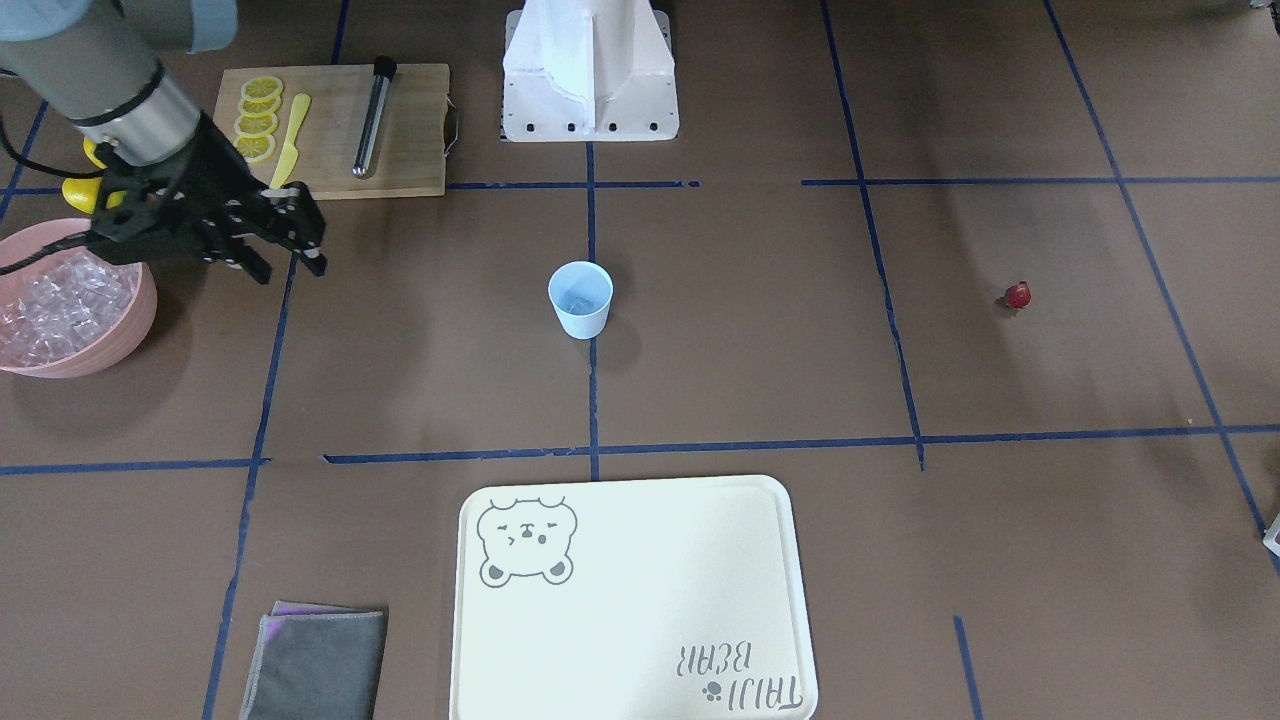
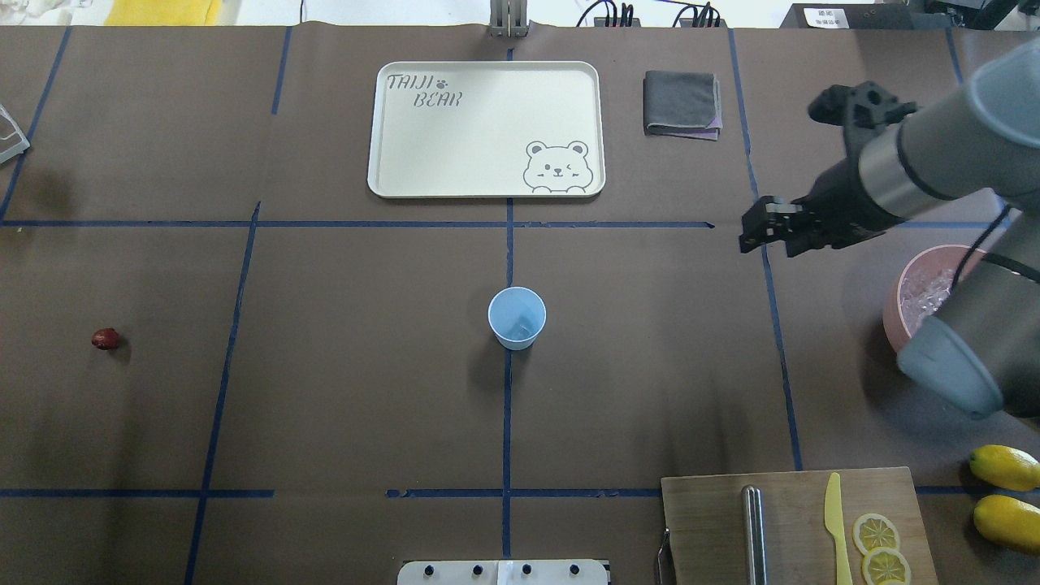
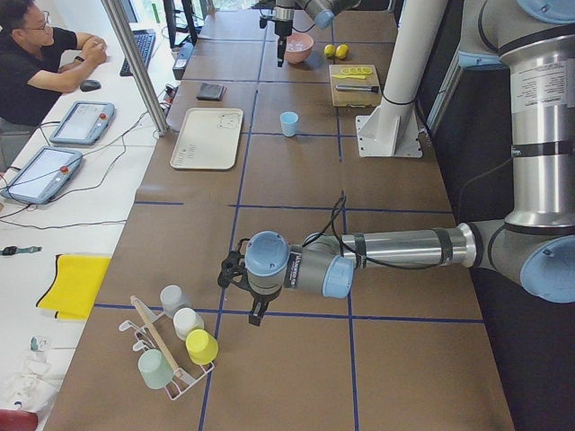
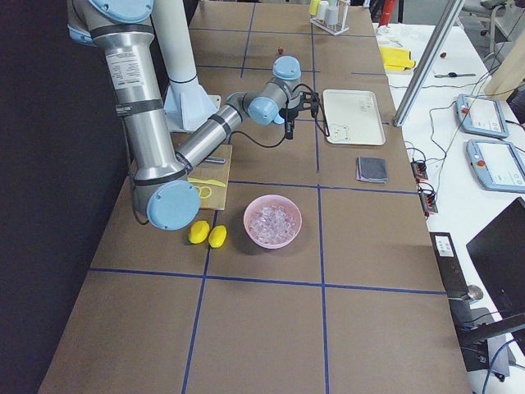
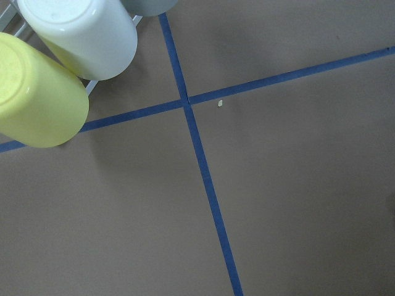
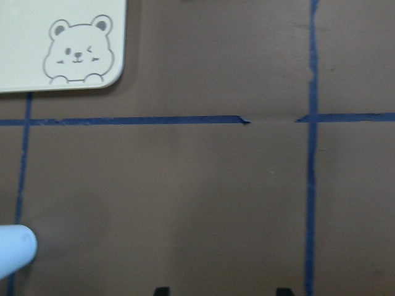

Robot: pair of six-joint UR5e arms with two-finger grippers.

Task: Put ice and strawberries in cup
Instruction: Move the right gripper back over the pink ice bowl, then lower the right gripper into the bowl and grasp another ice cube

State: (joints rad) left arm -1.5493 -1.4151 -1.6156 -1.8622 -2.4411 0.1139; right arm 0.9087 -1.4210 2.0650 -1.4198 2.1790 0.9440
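The pale blue cup (image 1: 580, 298) stands upright at the table's centre, and it also shows in the overhead view (image 2: 517, 317). Something faint and glassy may lie at its bottom. The ice (image 1: 60, 300) fills a pink bowl (image 2: 910, 325). The small red strawberry (image 1: 1018, 295) lies alone on the robot's left side, as the overhead view (image 2: 105, 339) shows. My right gripper (image 1: 290, 268) hovers open and empty between bowl and cup. Its wrist view shows two separated fingertips (image 6: 162, 290). My left gripper (image 3: 247, 296) hangs near a cup rack, far from the strawberry. I cannot tell whether it is open.
A cream bear tray (image 2: 487, 130) and a folded grey cloth (image 2: 682, 104) lie beyond the cup. A wooden board (image 2: 796, 520) carries lemon slices, a yellow knife and a metal tube. Two lemons (image 2: 1006, 491) lie beside it. A rack of cups (image 3: 180, 346) stands by the left gripper.
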